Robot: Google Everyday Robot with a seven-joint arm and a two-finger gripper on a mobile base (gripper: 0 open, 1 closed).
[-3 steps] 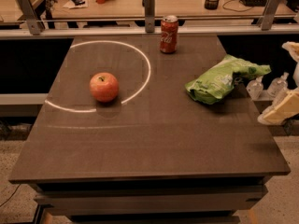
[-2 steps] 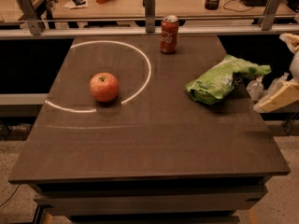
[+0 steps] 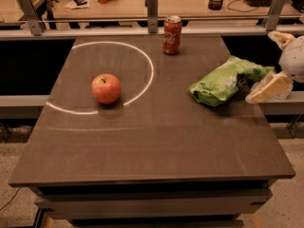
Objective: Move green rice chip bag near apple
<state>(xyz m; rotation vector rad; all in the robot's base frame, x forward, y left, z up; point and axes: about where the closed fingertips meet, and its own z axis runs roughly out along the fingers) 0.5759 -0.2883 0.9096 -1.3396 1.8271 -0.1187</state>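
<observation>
The green rice chip bag [image 3: 223, 81] lies crumpled on the right side of the dark table [image 3: 152, 141], its long side running toward the far right. The red-orange apple [image 3: 106, 88] stands on the left half of the table, inside a white painted ring [image 3: 145, 63]. My gripper [image 3: 267, 88] comes in from the right edge of the view. It is low over the table's right edge, just right of the bag's right end. I see nothing held in it.
A red soda can [image 3: 172, 34] stands upright at the table's far edge, behind and left of the bag. A metal rail with posts [image 3: 152, 6] runs behind the table. Beyond it is a desk with a cup and a keyboard.
My gripper has moved left, closer to the bag's right end. The bag, apple and can have not moved.
</observation>
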